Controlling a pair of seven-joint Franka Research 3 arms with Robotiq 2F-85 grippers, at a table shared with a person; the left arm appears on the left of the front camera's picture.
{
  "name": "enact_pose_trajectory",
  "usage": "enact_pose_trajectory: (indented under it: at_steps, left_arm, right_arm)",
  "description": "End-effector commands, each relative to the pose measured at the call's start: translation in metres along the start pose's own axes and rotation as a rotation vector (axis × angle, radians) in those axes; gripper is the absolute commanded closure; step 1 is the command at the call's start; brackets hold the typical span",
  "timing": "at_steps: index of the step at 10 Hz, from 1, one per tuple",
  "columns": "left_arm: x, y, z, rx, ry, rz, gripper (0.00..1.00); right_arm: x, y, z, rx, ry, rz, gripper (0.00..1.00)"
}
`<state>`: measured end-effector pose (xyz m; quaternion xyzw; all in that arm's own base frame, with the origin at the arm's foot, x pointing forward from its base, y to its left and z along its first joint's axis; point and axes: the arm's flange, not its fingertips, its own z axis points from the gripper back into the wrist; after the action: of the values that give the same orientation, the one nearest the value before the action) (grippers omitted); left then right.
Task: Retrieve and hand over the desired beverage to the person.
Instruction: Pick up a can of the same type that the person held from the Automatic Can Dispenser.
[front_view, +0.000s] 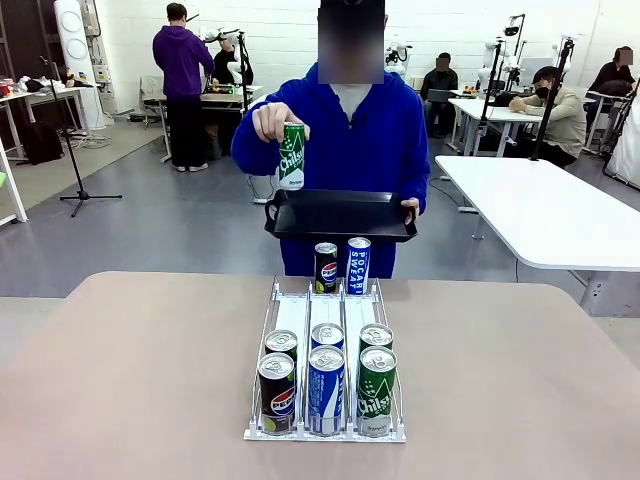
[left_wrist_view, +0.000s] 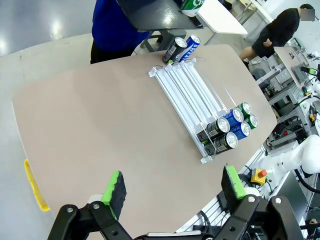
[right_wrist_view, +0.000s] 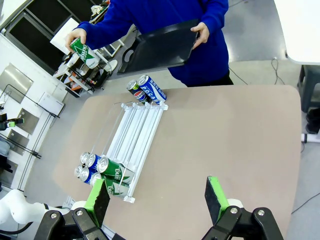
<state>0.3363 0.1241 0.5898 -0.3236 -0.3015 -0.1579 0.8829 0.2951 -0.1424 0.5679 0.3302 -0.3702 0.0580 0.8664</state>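
Observation:
The person (front_view: 340, 120) in a blue hoodie stands at the table's far side. One hand holds up a green Chilsung can (front_view: 292, 155); the other holds a black tray (front_view: 340, 215). A white wire rack (front_view: 300, 315) on the table has several cans at its near end: black Pepsi (front_view: 276, 393), blue Pocari (front_view: 326, 388) and green Chilsung (front_view: 376, 390) in front. Two more cans (front_view: 342, 266) stand at its far end. My left gripper (left_wrist_view: 173, 185) hangs open high above the table, far from the rack (left_wrist_view: 187, 87). My right gripper (right_wrist_view: 157, 195) is also open and empty, high up and away from the rack.
The tan table (front_view: 130, 370) has bare room on both sides of the rack. A white table (front_view: 540, 210) stands at the back right. Other people sit and stand at tables farther off. A yellow object (left_wrist_view: 35, 187) shows past the table edge in the left wrist view.

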Motion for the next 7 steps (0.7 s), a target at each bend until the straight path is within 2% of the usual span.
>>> enact_pose_trajectory:
  at_steps: [1,7]
  left_arm:
    - [0.0013,0.0019,0.0008,-0.013,-0.009,-0.022,0.0]
    - [0.0013,0.0019,0.0008,-0.013,-0.009,-0.022,0.0]
  right_arm:
    - [0.0022,-0.0021,-0.002,0.017,-0.013,0.009,0.0]
    - [0.0022,-0.0021,-0.002,0.017,-0.013,0.009,0.0]
